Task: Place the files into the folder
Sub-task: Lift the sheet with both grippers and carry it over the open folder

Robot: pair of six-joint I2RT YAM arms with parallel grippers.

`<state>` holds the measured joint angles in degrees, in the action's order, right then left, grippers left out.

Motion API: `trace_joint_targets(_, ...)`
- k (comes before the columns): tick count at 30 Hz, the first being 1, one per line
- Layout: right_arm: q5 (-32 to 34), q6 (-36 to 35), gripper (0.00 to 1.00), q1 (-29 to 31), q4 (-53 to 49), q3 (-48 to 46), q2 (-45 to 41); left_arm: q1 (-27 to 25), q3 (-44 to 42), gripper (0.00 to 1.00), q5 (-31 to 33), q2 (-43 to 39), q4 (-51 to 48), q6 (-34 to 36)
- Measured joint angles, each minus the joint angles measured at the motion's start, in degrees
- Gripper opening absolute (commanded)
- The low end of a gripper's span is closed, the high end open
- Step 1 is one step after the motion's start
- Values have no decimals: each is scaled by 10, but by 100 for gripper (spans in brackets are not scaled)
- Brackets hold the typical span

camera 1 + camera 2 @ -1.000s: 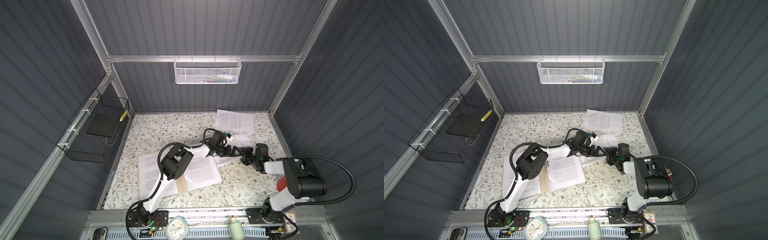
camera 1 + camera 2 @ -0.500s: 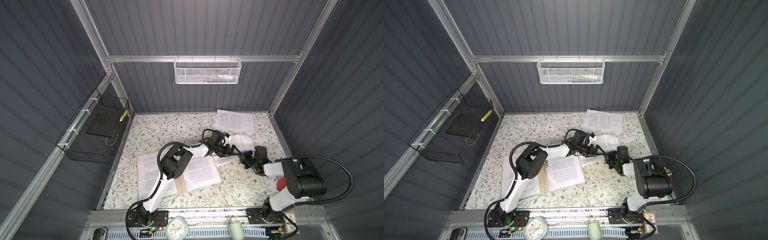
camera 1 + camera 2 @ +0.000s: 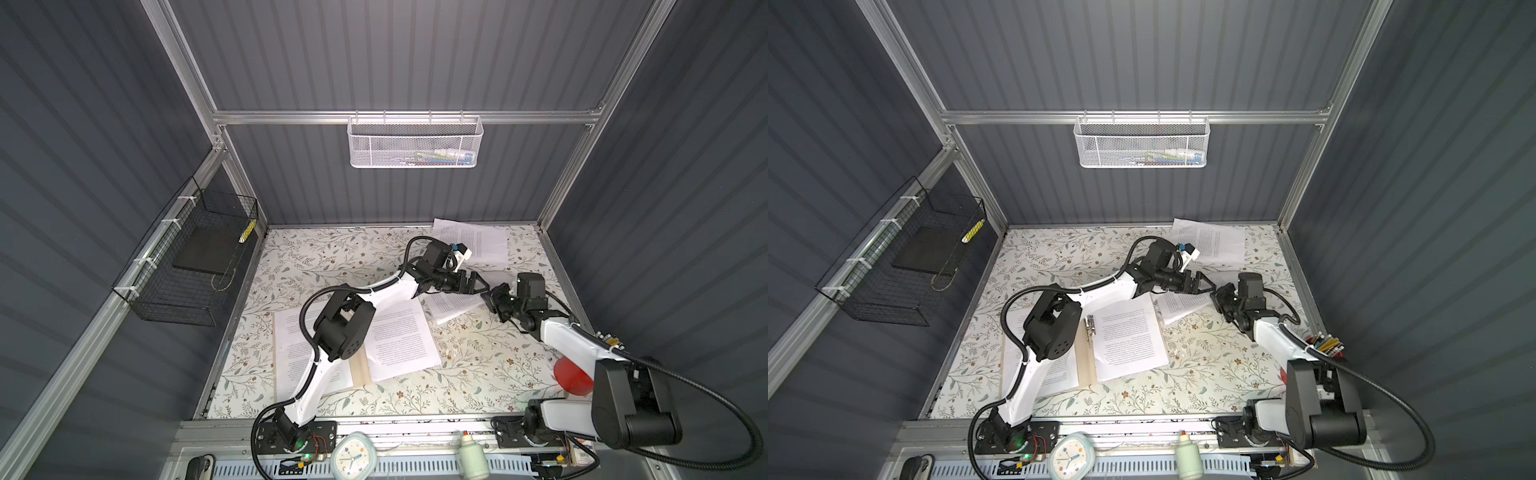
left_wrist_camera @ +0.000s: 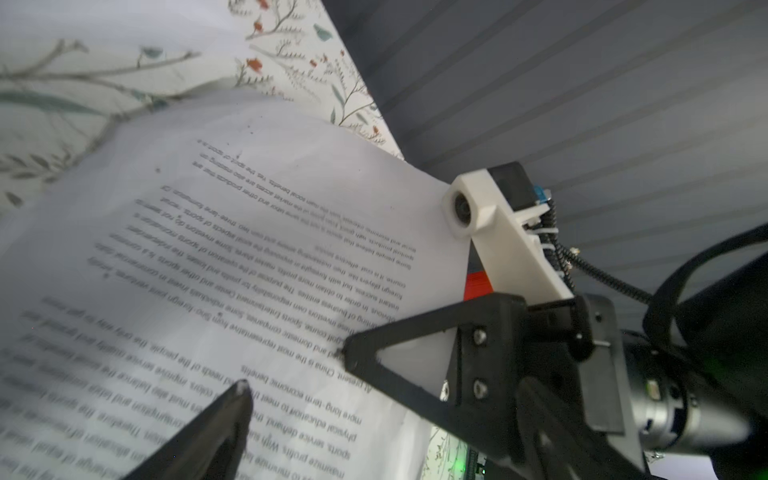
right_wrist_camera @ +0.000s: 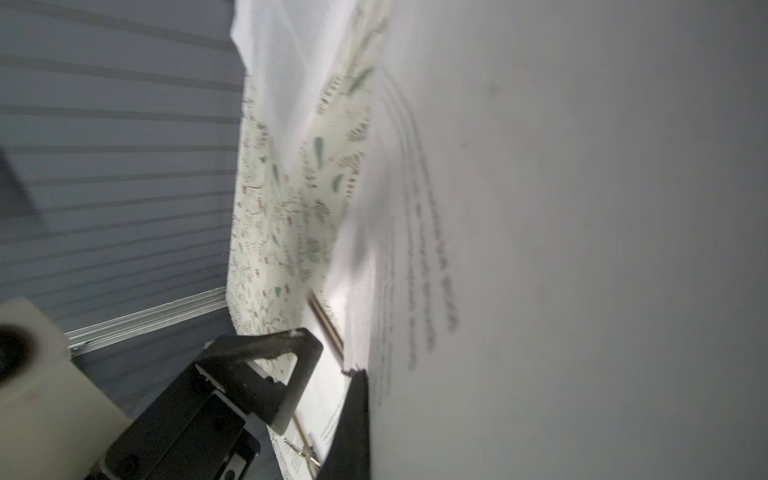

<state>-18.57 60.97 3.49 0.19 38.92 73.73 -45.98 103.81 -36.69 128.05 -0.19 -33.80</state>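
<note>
The folder [image 3: 359, 370] lies open on the table [image 3: 332, 257], toward the front left. Its tan spine shows between the filed pages [image 3: 401, 343], which cover both halves. In a top view the metal clip [image 3: 1089, 328] sits on the spine.

A loose sheet [image 3: 451, 305] lies just beyond the folder, toward the right rear, with one edge raised off the table.

Right gripper [image 3: 490, 297] – fingers pressed together on the raised edge, pinching the loose sheet. In the right wrist view the paper fills most of the frame, blurred.

Left gripper [image 3: 478, 286] – fingers spread wide, holding nothing. It faces the right gripper tip to tip, over the same sheet. In the left wrist view one finger [image 4: 232, 403] shows against the printed text. Whether it touches the paper cannot be told.

A further stack of sheets [image 3: 482, 243] lies flat in the back right corner.
</note>
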Motion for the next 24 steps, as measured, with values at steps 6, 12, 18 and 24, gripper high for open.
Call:
trace_joint_targets(6,-28,-148,0,-1,-133,158,-14,24,-77,100,63,-180,-6,36)
trace_joint_targets(12,-101,-256,0,20,-235,305,37,58,-208,100,177,-354,-10,80)
trace_joint_targets(18,-176,-325,0,123,-318,441,130,55,-354,100,293,-486,-66,159)
trace_joint_targets(24,-277,-405,0,201,-397,531,216,55,-436,100,381,-622,-110,222)
